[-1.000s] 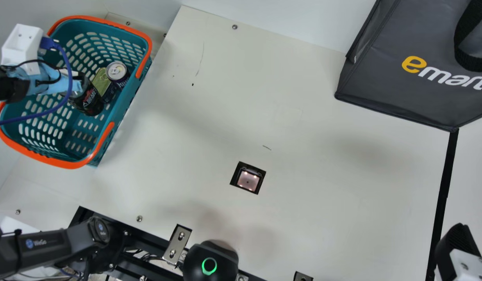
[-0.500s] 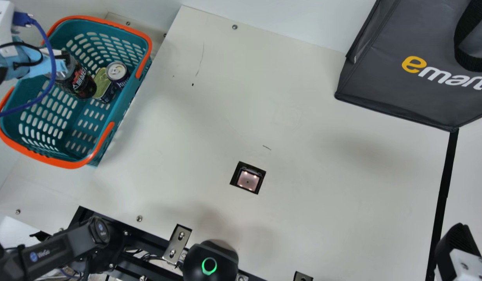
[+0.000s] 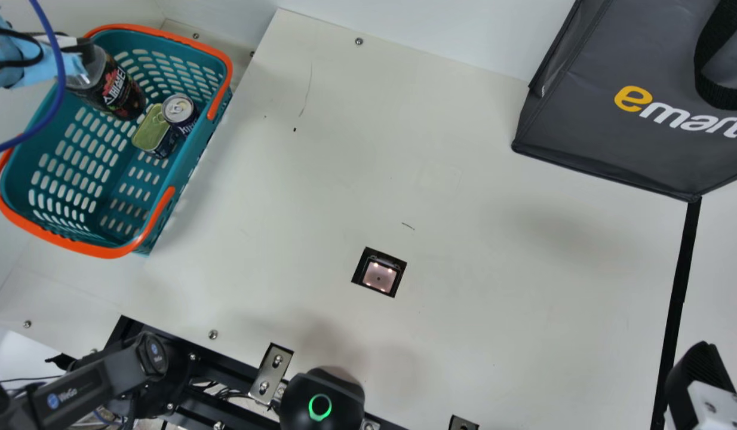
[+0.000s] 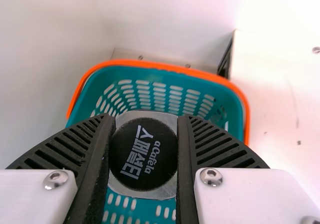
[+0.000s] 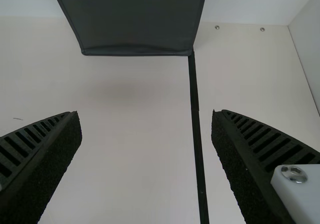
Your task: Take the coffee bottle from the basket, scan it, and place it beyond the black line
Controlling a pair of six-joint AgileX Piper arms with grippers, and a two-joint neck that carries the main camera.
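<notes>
Our left end effector [image 3: 82,57] is clasped around the dark cap of the coffee bottle [image 3: 114,92], with a finger pressed to each side. We have the bottle within the outline of the basket [image 3: 225,70], at its far left part; we cannot tell whether the base is clear of the basket's floor. Inside the basket, along its right side, a drink can [image 3: 178,110] stands beside a green-topped tin [image 3: 150,128]. A blue cable [image 3: 60,65] loops across the basket's left edge.

To the right of the basket and nearer to us, the scanner [image 3: 378,277] sits in a square opening in the surface [image 3: 494,298]. Well apart to the basket's right we have the black line [image 3: 679,286] and the dark shopping bag [image 3: 601,137]. Our right end effector [image 3: 697,376], well to the basket's right and on our side, is spread wide with nothing in its grasp.
</notes>
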